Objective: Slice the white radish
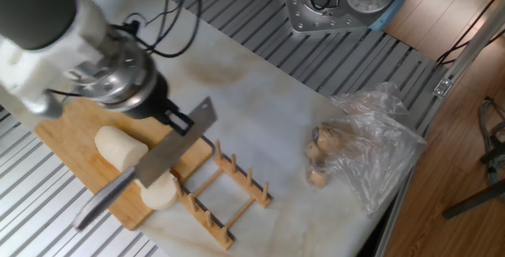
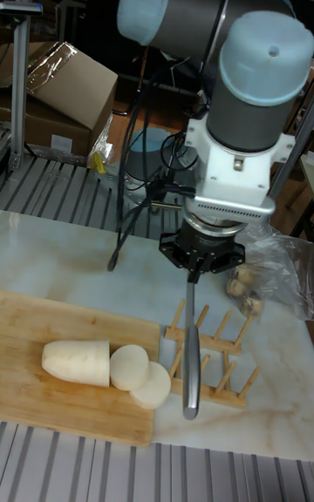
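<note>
Hand (image 2: 193, 277) — knife (image 1: 150, 170) above white radish (image 2: 77, 360)

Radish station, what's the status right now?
Gripper shut on knife, blade above the board. White radish on cutting board, two slices cut. Wooden rack beside board.

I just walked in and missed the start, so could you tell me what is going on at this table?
The arm's gripper holds a knife and is slicing a radish on a wooden cutting board. Right now the knife is lifted clear above the board's right end, blade pointing toward the back. Two slices lie at the cut end of the remaining stub. A wooden rack stands just right of the board, and a plastic bag of brownish lumps lies farther right.
</note>
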You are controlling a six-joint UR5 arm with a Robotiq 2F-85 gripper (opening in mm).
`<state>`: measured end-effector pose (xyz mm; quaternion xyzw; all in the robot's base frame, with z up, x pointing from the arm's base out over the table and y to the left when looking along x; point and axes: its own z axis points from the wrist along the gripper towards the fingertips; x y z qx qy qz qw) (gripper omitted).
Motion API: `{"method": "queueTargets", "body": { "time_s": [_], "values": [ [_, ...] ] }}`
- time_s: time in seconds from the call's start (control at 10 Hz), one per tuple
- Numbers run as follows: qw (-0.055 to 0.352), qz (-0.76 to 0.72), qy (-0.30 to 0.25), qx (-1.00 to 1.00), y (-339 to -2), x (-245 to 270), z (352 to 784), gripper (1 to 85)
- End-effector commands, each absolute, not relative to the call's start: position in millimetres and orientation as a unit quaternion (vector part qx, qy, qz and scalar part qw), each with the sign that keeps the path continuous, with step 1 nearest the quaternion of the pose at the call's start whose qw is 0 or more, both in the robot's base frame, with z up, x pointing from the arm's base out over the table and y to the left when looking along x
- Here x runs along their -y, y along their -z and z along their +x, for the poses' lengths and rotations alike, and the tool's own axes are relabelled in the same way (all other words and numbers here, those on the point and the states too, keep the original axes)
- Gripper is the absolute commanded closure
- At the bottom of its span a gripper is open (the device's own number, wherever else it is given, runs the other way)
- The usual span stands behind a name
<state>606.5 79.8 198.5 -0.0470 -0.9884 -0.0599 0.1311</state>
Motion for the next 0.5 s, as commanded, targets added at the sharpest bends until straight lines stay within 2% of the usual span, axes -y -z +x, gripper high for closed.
{"method": "queueTargets", "body": {
  "time_s": [0.0,0.4],
  "values": [
    [0.115,-0.065,0.067,0.989,-184,-113,595,84.3],
    [0.111,-0.067,0.049,0.99,-154,-122,587,84.3]
  ]
}}
